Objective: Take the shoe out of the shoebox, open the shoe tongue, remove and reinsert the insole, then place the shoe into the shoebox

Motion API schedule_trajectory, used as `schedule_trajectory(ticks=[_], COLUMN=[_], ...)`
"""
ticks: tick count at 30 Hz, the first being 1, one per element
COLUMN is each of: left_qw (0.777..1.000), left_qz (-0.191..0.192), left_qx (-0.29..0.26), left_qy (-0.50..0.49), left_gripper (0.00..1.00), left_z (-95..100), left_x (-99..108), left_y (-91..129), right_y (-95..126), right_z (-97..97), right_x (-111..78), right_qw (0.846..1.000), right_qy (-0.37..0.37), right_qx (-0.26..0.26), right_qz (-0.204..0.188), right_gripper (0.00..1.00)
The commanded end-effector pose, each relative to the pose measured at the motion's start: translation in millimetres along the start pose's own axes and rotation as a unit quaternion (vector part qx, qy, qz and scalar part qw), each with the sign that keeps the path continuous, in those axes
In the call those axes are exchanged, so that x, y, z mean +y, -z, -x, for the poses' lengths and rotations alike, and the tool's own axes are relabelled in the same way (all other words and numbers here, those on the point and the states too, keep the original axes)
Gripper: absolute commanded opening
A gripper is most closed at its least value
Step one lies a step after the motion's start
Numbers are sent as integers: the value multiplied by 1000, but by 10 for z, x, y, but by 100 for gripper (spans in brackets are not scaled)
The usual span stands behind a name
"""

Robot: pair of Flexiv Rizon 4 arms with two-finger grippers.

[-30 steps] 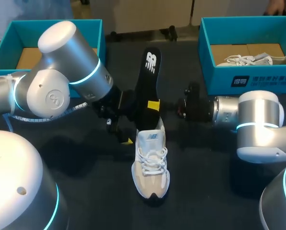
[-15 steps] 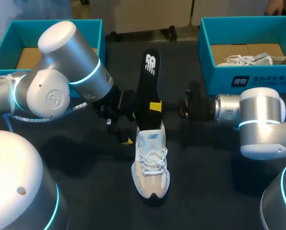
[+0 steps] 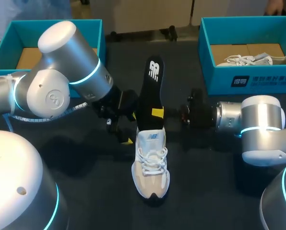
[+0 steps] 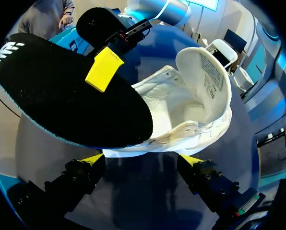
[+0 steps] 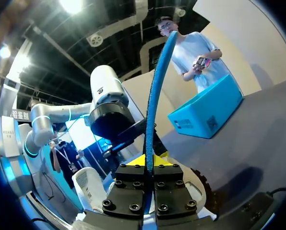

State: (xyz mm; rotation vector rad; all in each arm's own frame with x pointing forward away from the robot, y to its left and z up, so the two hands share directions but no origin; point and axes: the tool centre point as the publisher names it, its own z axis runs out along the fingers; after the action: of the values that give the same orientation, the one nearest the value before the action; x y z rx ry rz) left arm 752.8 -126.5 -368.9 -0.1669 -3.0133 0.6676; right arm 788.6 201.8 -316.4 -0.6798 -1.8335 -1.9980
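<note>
Right end effector [image 3: 157, 114]: clamped on one long edge of the insole [image 3: 151, 86], low on its length; comes in from the right, crosswise to the shoe.
Left end effector [image 4: 142, 162]: fingers set wide, both tips beside the heel of the shoe [image 3: 151, 163], on its left, not holding it.
Insole: black, raised off the bench [image 3: 205, 167]; logo end high and away from the robot, lower end at the shoe's collar, over the opening.
Shoe: upright on its sole at mid-bench, between the two arms; toe toward the robot, heel away. Tongue [image 4: 203, 76] folded back.
Axes: insole's long axis lies nearly in line with the shoe's, sloping down toward the heel opening.
Judgement: any feed of the insole would run along that shared line, toeward; the right arm does the work, the left only waits open.
Shoeboxes: left shoebox [image 3: 4, 48] and right shoebox [image 3: 215, 79] stand at the far corners, well apart from the shoe.
</note>
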Motion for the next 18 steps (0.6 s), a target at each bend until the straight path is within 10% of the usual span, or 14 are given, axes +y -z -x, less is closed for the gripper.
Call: schedule_trajectory(ticks=[1,18], left_qw=[1000,1000], left_qz=[1,1], left_qx=[0,0], left_qy=[0,0], left_gripper=[100,100], left_z=[5,5], left_x=[-3,-3], left_y=[-11,-11], right_y=[-8,2], right_z=[-3,-152], right_x=[-7,-262], right_qw=[1000,999], right_qy=[0,18], right_qx=[-1,-39], right_qz=[-1,-16], right_gripper=[0,0])
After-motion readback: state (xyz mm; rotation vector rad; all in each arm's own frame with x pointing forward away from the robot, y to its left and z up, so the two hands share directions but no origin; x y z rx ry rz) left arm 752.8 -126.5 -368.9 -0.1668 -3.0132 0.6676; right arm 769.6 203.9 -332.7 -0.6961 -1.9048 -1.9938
